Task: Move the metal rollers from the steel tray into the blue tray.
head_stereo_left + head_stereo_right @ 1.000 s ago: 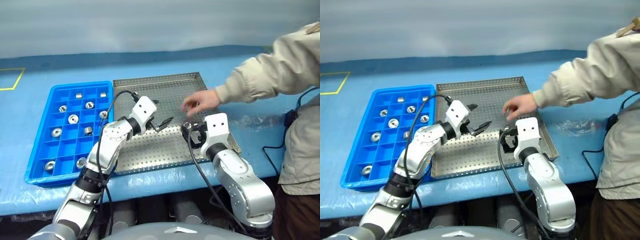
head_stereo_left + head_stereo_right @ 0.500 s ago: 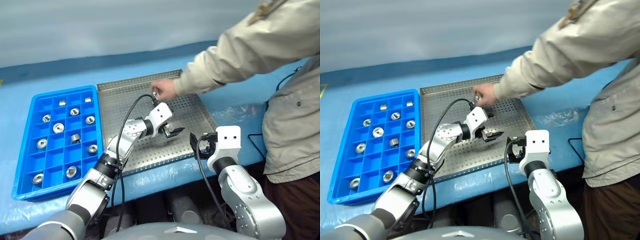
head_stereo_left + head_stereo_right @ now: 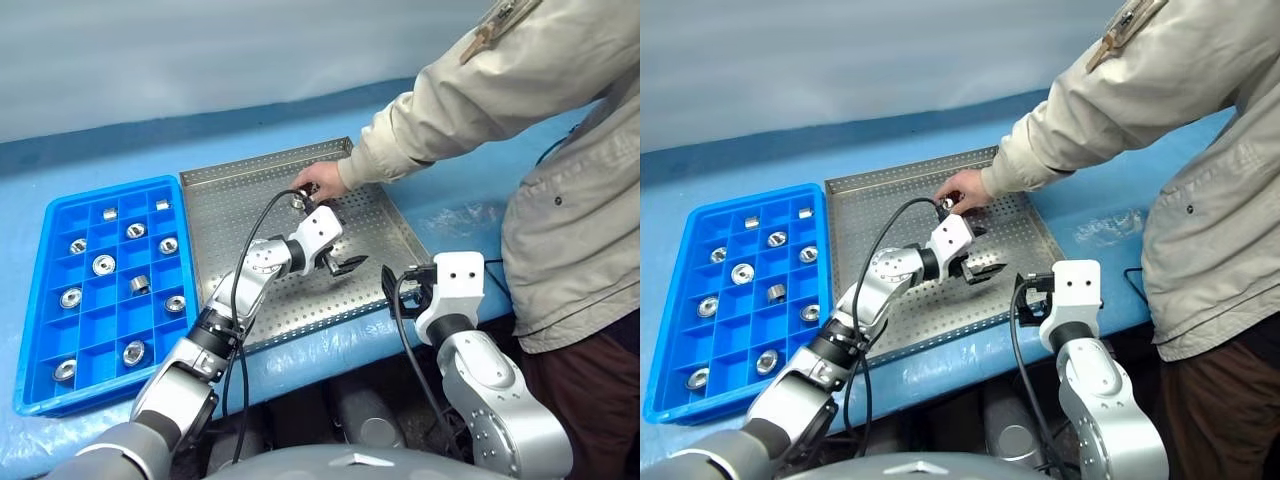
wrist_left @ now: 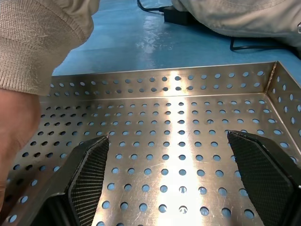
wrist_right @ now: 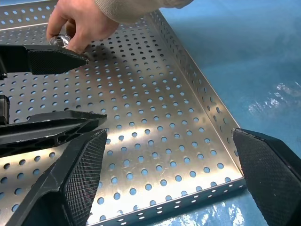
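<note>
Roller (image 5: 60,41) pinched in person's hand (image 5: 80,23), axis unclear

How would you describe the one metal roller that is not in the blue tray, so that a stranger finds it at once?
Start at the steel tray, the perforated silver square beside the blue tray. Over its far half, a person's hand pinches one small shiny metal roller just beyond the open left gripper. Every other roller lies in a blue compartment; this one is between fingertips.

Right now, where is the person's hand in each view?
Left eye: person's hand over the steel tray's far half.
Right eye: same spot.
Left wrist: close in, over the tray floor.
Right wrist: just beyond the left gripper's fingers.
Shared landmark: the perforated steel tray.
</note>
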